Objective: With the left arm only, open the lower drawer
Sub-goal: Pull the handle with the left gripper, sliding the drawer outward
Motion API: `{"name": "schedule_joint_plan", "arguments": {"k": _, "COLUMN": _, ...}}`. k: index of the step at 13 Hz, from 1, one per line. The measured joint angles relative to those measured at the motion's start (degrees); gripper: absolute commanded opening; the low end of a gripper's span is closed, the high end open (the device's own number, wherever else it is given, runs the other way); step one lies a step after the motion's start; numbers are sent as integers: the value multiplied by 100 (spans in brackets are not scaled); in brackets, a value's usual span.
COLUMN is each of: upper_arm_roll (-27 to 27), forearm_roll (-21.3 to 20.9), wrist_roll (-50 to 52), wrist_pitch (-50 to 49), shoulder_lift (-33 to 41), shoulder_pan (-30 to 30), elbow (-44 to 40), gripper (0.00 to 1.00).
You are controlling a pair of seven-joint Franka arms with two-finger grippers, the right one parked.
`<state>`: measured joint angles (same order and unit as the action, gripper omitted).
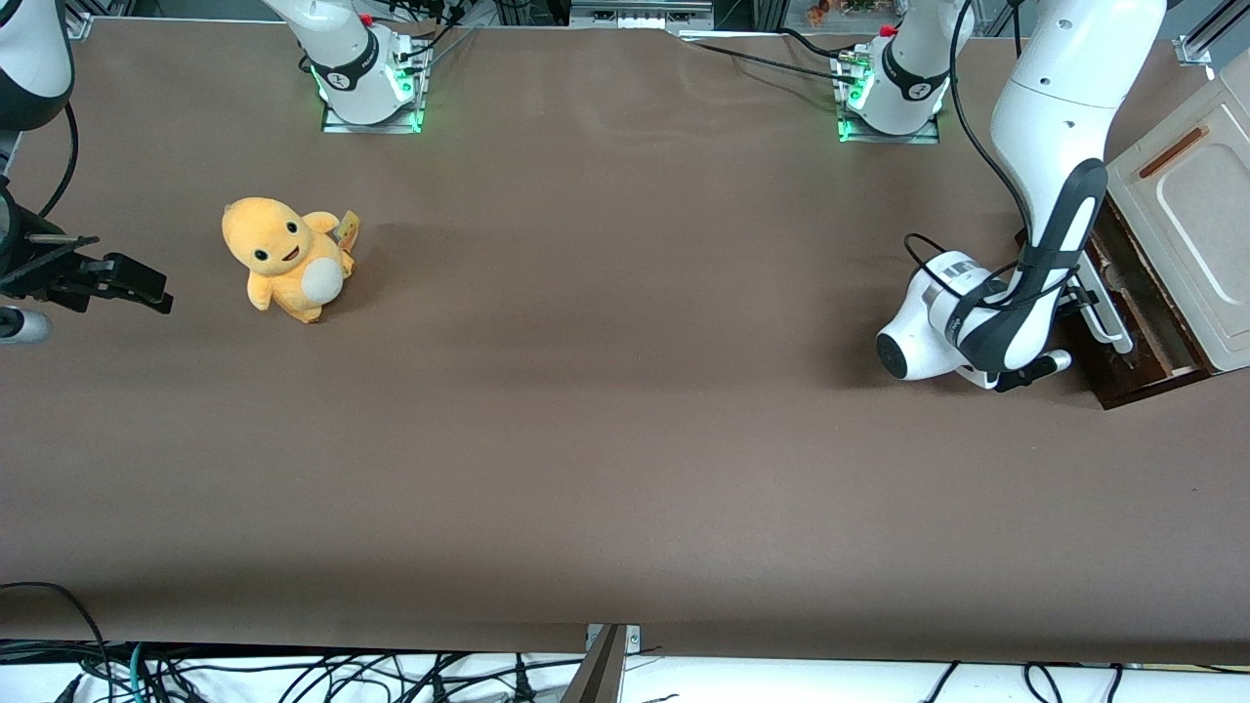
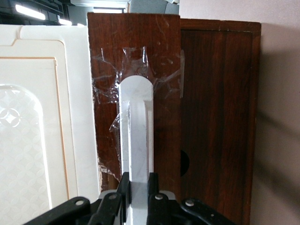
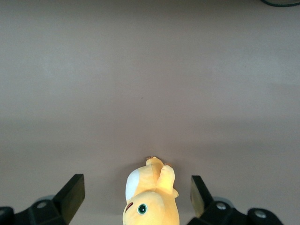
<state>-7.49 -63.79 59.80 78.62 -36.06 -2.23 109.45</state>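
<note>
The lower drawer (image 1: 1102, 383) has a dark brown wooden front and sits at the foot of the cabinet at the working arm's end of the table. It stands pulled out a little, with a strip of its inside showing. Its long white bar handle (image 1: 1110, 317) runs along the front. The left arm (image 1: 1050, 195) reaches down to it, and its gripper (image 1: 1080, 299) is at the handle. In the left wrist view the gripper (image 2: 138, 180) is shut on the white handle (image 2: 136, 126), with a black finger (image 2: 123, 188) on each side. Clear tape lies on the drawer front (image 2: 164, 70).
A cream panel (image 1: 1196, 210) with a thin orange-brown handle (image 1: 1172, 152) is above the drawer; it also shows in the left wrist view (image 2: 42, 117). A yellow plush toy (image 1: 288, 259) sits toward the parked arm's end of the table (image 1: 625, 439).
</note>
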Motion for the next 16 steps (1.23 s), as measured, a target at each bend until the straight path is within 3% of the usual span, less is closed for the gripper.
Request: {"name": "schedule_joint_plan", "arguments": {"k": 16, "upper_arm_roll": -330, "forearm_roll": 245, "wrist_roll": 37, "wrist_pitch": -338, "shoulder_lift": -82, "shoulder_pan": 33, "elbow": -187, "gripper": 3}}
